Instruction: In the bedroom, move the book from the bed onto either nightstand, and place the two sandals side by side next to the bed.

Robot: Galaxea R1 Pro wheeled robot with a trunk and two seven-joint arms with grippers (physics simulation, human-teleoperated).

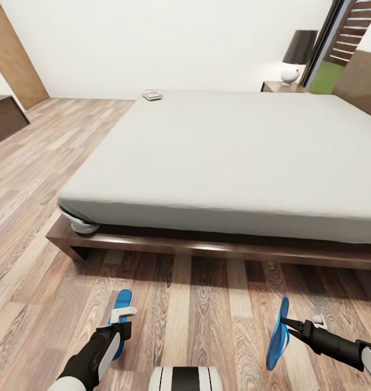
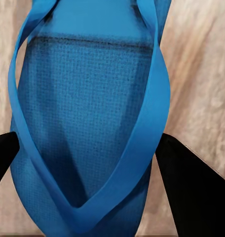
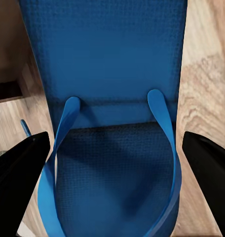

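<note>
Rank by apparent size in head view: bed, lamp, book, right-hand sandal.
1. bed
2. right-hand sandal, though it sits nearest the camera
3. lamp, far off
4. book, far off

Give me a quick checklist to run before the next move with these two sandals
1. Left gripper on the left sandal: ok, fingers straddle it in the left wrist view; firm grip, cannot tell.
2. Right gripper on the right sandal: ok, pinching it, tilted on edge.
3. Sandals side by side: not ok, they are well apart.
4. Floor beside the bed: ok, bare planks between the sandals.
5. Book on a nightstand: not ok, it lies at the bed's far corner.
</note>
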